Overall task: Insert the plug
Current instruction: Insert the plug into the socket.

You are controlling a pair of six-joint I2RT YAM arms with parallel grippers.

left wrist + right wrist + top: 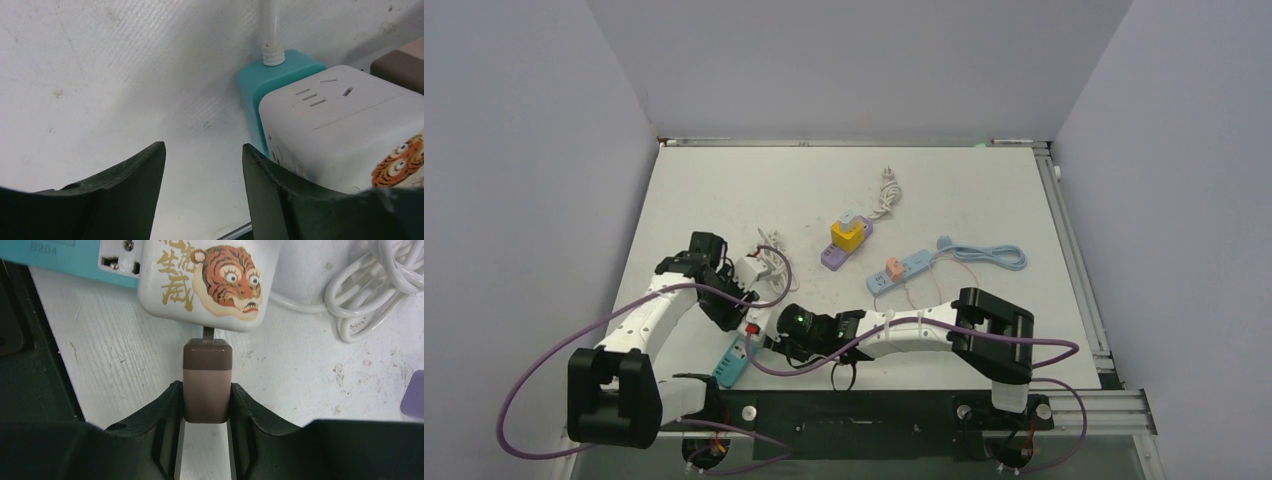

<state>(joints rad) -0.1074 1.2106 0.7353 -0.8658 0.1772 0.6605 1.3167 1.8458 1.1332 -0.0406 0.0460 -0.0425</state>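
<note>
- Scuffed white tabletop (984, 190) under pale grey walls.
- Near the front edge, between the two arms: small brown rectangular plastic plug (207, 385), its metal prong partly inside the side face of a white plastic cube socket with a tiger picture (210, 280). A short length of bare prong showing, so judged not fully seated.
- Clamped on the plug's two sides: right gripper (206, 389), jaws tight against the brown body and in line with the prong.
- Under the cube socket: teal plastic power strip (272, 75), with a white cable leaving its end.
- Just beside the cube socket: left gripper (202, 147), jaws apart over bare table with nothing between them. One finger (280, 190) close to the white wall; contact impossible to tell.
- Behind the cube socket: loose coil of white cord (370, 290), apart from the plug.
- To finish the step well:
  - push straight along the prong's axis, without twist or tilt;
  - brace the cube socket with the left arm against sliding on the smooth top;
  - stop once brown face meets white face.
</note>
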